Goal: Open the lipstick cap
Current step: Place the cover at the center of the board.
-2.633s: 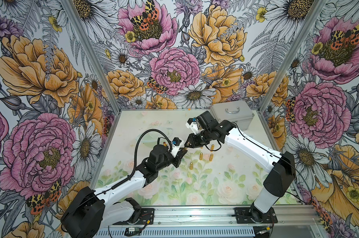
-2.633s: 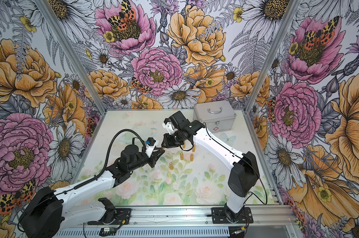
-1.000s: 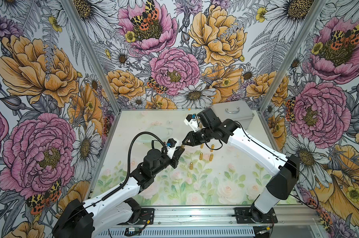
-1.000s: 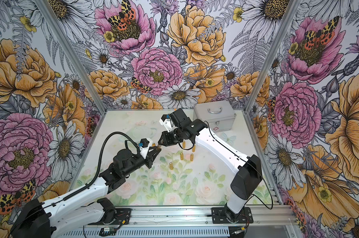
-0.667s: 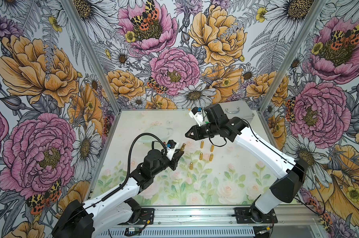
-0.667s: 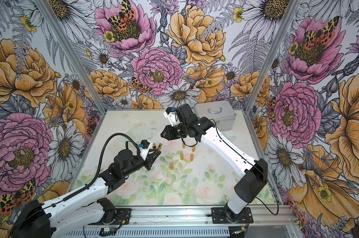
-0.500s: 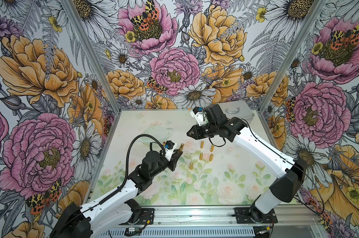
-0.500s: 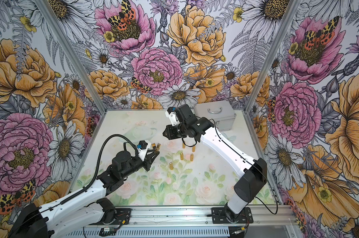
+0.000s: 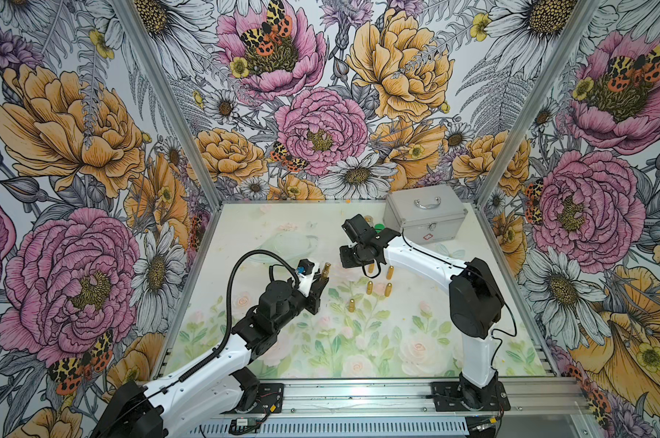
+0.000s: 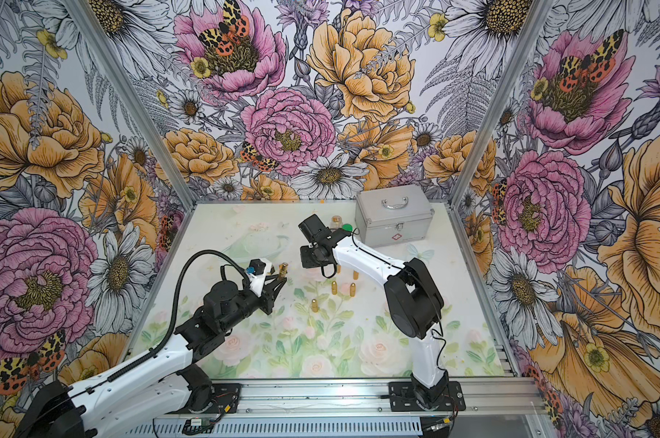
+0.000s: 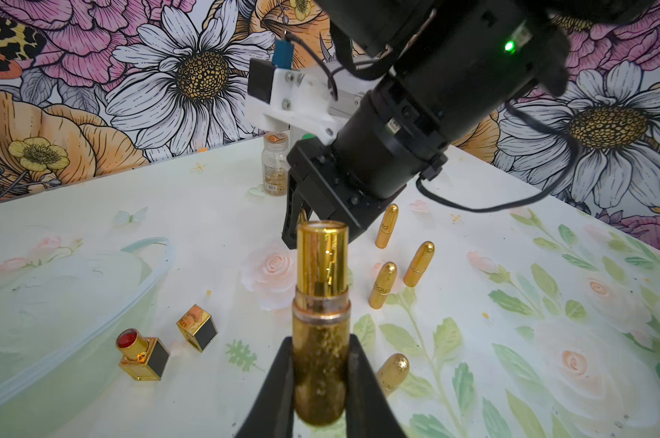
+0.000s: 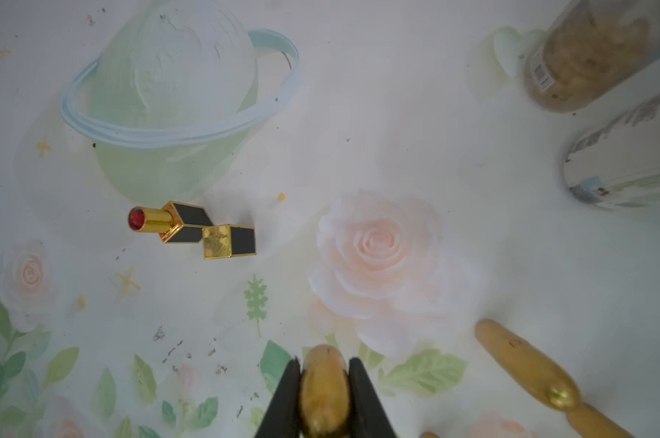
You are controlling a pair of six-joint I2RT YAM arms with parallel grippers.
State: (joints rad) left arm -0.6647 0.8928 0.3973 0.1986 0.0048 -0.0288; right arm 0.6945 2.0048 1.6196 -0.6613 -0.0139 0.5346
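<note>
My left gripper (image 11: 319, 364) is shut on the lower barrel of a gold lipstick (image 11: 320, 303), which points up and away from the jaws with its inner tube bare and no cap on it. In both top views this lipstick (image 9: 325, 270) (image 10: 283, 270) is held above the mat, left of centre. My right gripper (image 12: 323, 366) is shut on the rounded gold lipstick cap (image 12: 323, 390) and points down at the mat. In a top view the cap (image 9: 371, 268) hangs under the right wrist, a short way right of the lipstick and apart from it.
Several gold bullet-shaped lipsticks (image 9: 369, 287) stand on the mat under and near the right gripper. An open black-and-gold square lipstick (image 12: 165, 222) and its cap (image 12: 228, 240) lie nearby. A silver case (image 9: 425, 218) and small jars (image 11: 275, 163) sit at the back.
The two grippers, close together at first, have drawn apart. The right one carried the cap down toward the mat; the left one drew back with the bare lipstick.
</note>
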